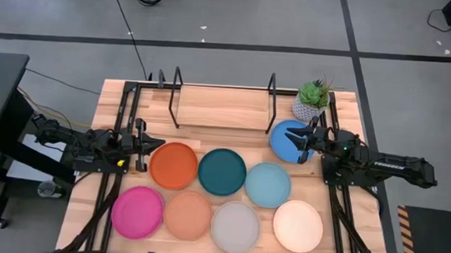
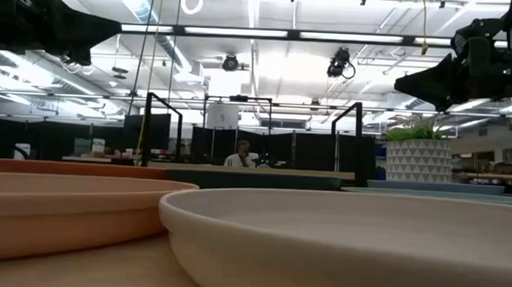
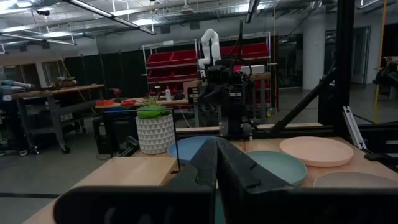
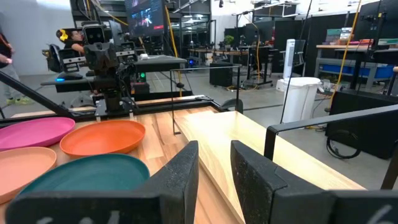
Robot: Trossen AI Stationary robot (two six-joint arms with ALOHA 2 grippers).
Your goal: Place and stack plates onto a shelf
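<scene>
The cream plate [image 1: 298, 226] sits closest at the near edge, in a row with the grey plate [image 1: 236, 226], the salmon plate [image 1: 188, 215] and the magenta plate [image 1: 137, 212]. Behind them lie the orange plate [image 1: 174, 165], the dark teal plate [image 1: 222, 172] and the light blue plate [image 1: 267, 185]. The blue plate [image 1: 284, 139] lies by the potted plant [image 1: 313, 100]. The shelf [image 1: 223, 108] runs lengthwise along the far edge, bare. The right gripper [image 1: 301, 139] hovers level over the blue plate, fingers apart, holding nothing. The left gripper [image 1: 158, 145] waits beside the orange plate, fingers together.
</scene>
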